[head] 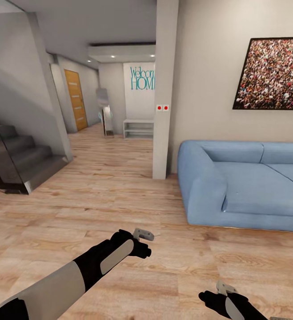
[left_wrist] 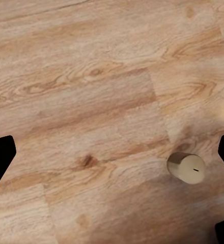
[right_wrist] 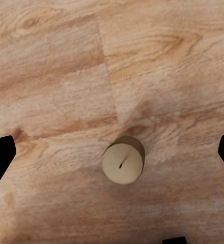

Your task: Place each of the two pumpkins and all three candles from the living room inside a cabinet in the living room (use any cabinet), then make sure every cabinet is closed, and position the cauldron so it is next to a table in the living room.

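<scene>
A short beige candle (right_wrist: 122, 161) stands upright on the light wood plank floor, its wick facing the camera. My right gripper (right_wrist: 112, 157) hangs straight above it, open, with a dark finger far out on either side. The same beige candle (left_wrist: 186, 168) shows in the left wrist view, off to one side under my open left gripper (left_wrist: 112, 157). In the head view my left gripper (head: 142, 234) reaches out over the floor. My right gripper (head: 225, 289) sits low at the near edge.
A blue corner sofa (head: 248, 182) stands at the right against the wall, under a framed picture (head: 273, 73). A square pillar (head: 163, 111) stands to the left of it, and dark stairs (head: 17, 160) rise at the left. A hallway with a wooden door (head: 76, 100) runs back.
</scene>
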You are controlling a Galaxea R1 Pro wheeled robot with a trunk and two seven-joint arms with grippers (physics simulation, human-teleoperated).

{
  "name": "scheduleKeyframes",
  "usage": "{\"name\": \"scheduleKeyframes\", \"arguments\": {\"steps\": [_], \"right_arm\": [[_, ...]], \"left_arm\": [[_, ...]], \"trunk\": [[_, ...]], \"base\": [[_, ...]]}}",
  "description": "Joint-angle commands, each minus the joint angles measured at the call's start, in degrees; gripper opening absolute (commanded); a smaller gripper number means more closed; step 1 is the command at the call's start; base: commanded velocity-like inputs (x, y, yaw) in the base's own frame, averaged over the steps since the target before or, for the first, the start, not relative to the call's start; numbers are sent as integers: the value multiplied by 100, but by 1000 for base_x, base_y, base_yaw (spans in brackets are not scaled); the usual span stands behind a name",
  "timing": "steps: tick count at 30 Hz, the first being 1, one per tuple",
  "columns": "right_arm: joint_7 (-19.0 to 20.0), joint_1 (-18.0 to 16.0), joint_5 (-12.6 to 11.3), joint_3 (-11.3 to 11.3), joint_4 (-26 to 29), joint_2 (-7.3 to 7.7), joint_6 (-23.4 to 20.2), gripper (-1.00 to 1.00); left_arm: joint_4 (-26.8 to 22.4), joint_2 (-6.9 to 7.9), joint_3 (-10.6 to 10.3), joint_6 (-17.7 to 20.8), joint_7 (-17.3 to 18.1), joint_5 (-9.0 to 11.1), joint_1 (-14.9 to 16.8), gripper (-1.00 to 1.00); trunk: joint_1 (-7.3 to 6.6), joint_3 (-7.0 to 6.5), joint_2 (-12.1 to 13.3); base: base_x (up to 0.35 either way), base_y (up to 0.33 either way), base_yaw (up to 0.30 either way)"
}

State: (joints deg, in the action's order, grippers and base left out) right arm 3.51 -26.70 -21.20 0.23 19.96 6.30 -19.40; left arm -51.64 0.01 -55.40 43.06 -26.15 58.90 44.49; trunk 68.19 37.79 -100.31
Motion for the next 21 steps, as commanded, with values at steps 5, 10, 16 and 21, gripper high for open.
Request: {"name": "scheduleKeyframes", "arguments": {"steps": [5,10,16,21], "right_arm": [[10,-2,-10,3,3,2,-29,100],[5,-2,-3,3,0,2,-29,100],[1,-2,-8,5,-3,-4,-1,100],[1,-2,-6,29,-148,-35,290,100]], "left_arm": [[-126,6,-12,0,-62,57,7,100],[-194,25,-14,0,-65,52,7,100],[-206,33,-10,0,-65,51,7,100],[-206,33,-13,0,-65,51,7,100]], "trunk": [[110,96,-205],[220,186,-406],[352,294,-646],[461,383,-847]], "base": [[0,0,0],[0,0,0],[0,0,0],[0,0,0]]}}
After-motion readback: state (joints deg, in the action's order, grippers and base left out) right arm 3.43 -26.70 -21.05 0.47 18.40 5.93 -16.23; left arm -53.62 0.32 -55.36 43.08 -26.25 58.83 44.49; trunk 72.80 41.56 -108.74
